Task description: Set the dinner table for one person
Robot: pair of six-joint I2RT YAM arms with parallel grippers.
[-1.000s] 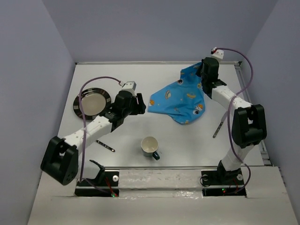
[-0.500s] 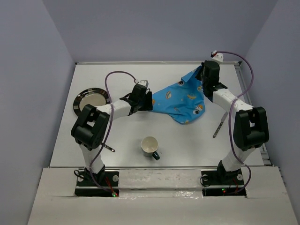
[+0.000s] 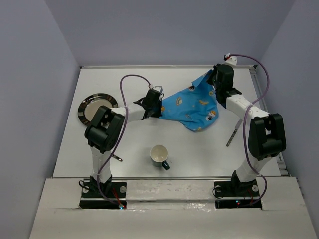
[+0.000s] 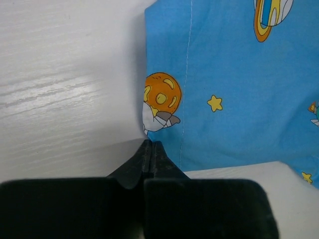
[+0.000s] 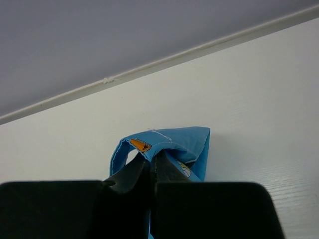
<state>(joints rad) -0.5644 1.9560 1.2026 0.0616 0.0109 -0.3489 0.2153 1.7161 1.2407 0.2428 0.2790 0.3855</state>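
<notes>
Top external view, big stuff first: the white worktop (image 3: pixel 199 149) fills pretty much the whole middle of the frame, walled in by pale grey on the left, the right and along the top, and everything else sits on it. Next biggest is the blue cartoon-print placemat (image 3: pixel 192 104), spread out in the upper right of centre. It's not lying flat: its upper right corner is pulled up into a peak. Both arms reach in from the bottom edge. The left arm folds up through the left half of the frame and the right arm runs up the right side. A shiny round plate (image 3: pixel 96 108) sits at the left, well apart from the placemat. A cream mug (image 3: pixel 159 155) with a dark handle stands upright at the lower centre, on bare worktop below the placemat. One long thin utensil (image 3: pixel 233 135) lies at an angle on the right, just beside the right arm, and another small utensil (image 3: pixel 118 159) pokes out from under the left arm at the lower left (too small to tell what either one is). The left claw (image 3: pixel 158 107) sits at the placemat's left corner, and in the left wrist view its fingers (image 4: pixel 134 169) are pressed together on that corner by the orange planet print. The right claw (image 3: pixel 214 79) is at the raised corner, and the right wrist view shows it clamped on a blue fold that bunches up around its tips.
</notes>
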